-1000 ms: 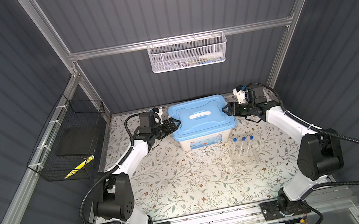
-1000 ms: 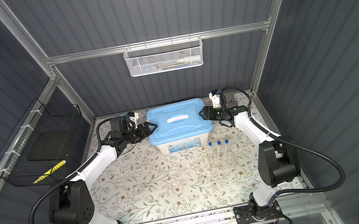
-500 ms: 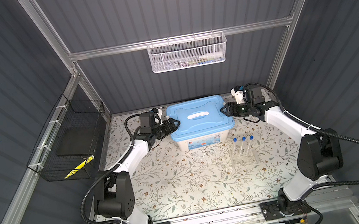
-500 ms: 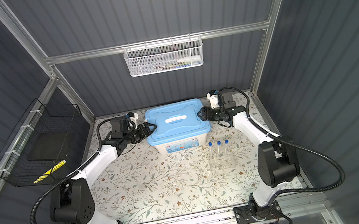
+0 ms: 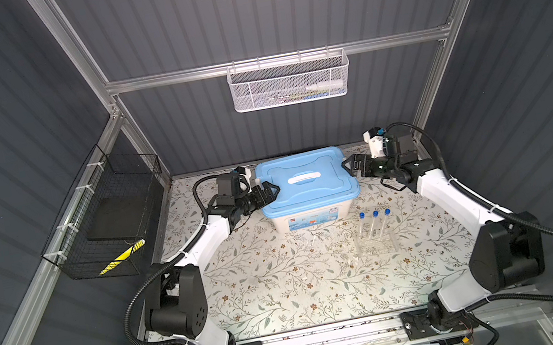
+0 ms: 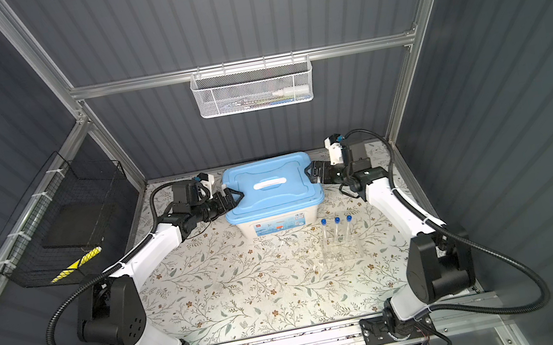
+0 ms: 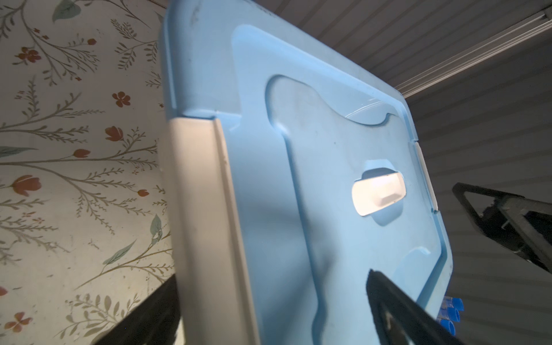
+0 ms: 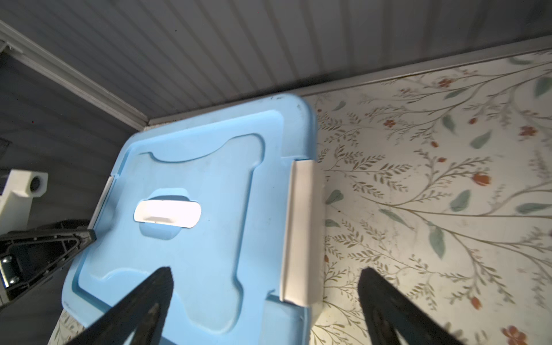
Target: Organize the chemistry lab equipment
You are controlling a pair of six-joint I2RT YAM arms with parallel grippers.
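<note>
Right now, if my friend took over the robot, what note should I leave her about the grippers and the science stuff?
Left gripper: open, jaws either side of a white latch on the white plastic storage box.
Right gripper: open, straddling the opposite white latch.
Things: three clear blue-capped test tubes stand in the clear plastic rack on the floral mat, in front of the box, toward the right arm.
Done: tubes racked; light blue lid is on.
Left: probably just back both arms away.
</note>
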